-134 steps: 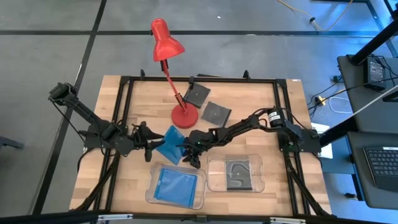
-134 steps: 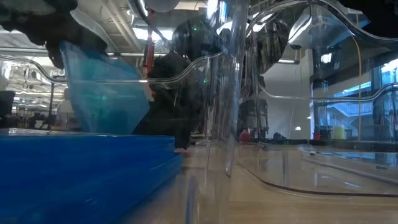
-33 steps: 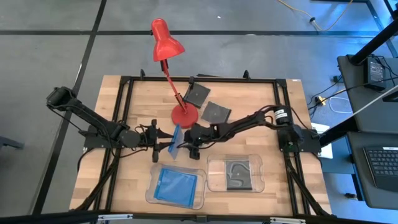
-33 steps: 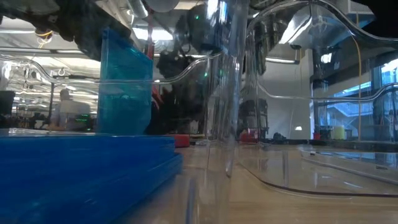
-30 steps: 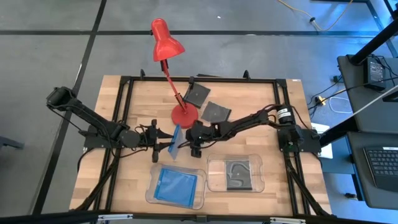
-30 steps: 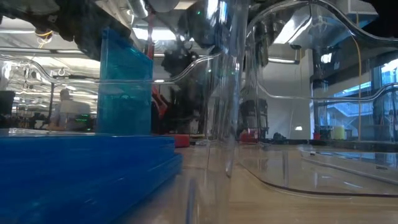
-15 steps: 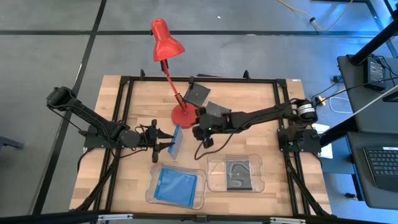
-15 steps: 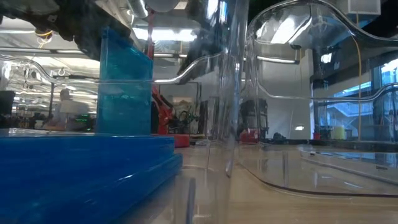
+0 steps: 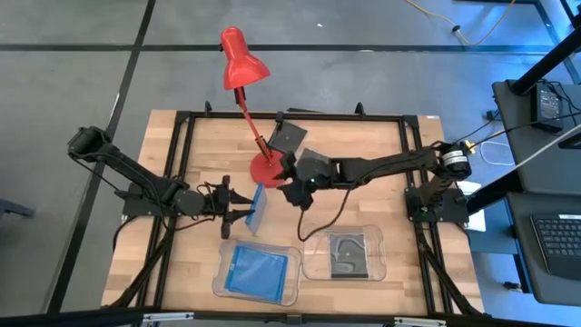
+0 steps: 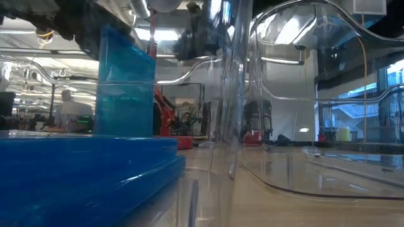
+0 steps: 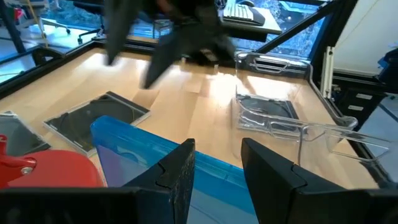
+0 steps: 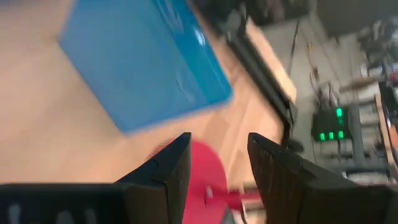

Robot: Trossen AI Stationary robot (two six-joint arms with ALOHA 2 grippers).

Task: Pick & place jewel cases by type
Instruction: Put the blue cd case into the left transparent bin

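A translucent blue jewel case (image 9: 257, 207) stands on edge left of the table's middle, with my left gripper (image 9: 241, 211) shut on it. The low view shows it upright (image 10: 126, 82). My right gripper (image 9: 295, 189) hangs raised by the red lamp's base (image 9: 270, 169), right of that case. It is open, and only the lamp base (image 12: 214, 180) shows between its fingers (image 12: 168, 174). Two dark jewel cases (image 9: 289, 136) (image 9: 316, 163) lie flat at the far middle. Another blue case (image 9: 256, 271) and another dark case (image 9: 345, 254) each lie in a clear tray near the front edge. My left gripper pinches the blue case between its two fingers (image 11: 180, 177) at the edge nearest that arm (image 11: 214, 171). The fingers come level from the table's left. The case stands upright on edge. Its lower edge is hidden behind the tray in the low view.
The red desk lamp (image 9: 243, 56) leans over the far edge from its base near the middle. The two clear trays (image 9: 223, 283) (image 9: 378, 269) sit side by side at the front. A black frame (image 9: 182, 118) runs around the tabletop. Bare wood lies at the right (image 9: 399, 182).
My right gripper has drawn away from the blue case, rising and going toward the table's far edge and the lamp base, and its wrist has rolled. The blue case has been turned upright in my left gripper.
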